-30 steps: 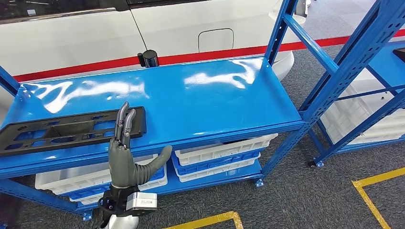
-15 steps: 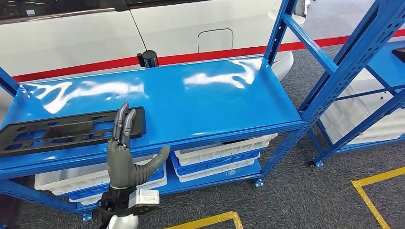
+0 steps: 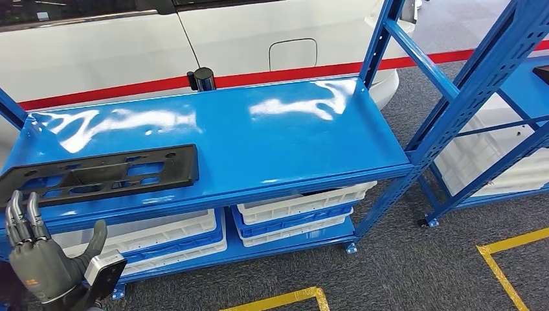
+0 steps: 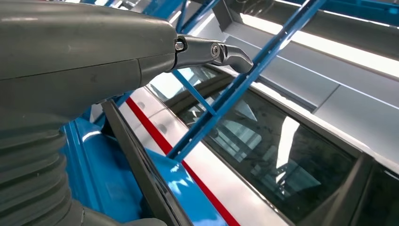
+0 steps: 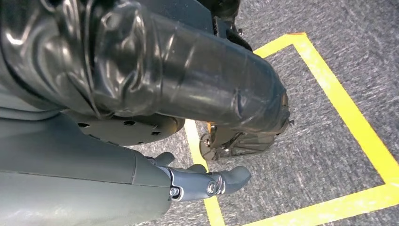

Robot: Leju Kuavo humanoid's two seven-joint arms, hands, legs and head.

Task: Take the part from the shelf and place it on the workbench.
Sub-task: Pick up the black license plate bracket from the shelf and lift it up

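The part, a long flat black plastic frame with cut-outs, lies on the left end of the blue shelf top. My left hand is low at the left, in front of and below the shelf's front edge. Its fingers stand up and apart, the thumb is out to the side, and it holds nothing. In the left wrist view the index finger stretches out above the part's dark edge. My right hand hangs over the grey floor with its fingers out and nothing in it.
White bins fill the level under the shelf top. A white car stands close behind, beyond a red barrier belt, with a black cylinder at the shelf's back edge. A second blue rack stands to the right. Yellow tape marks the floor.
My left hand has left the part's right end, where its fingers lay, and dropped down and to the left below the shelf edge. The part has not moved.
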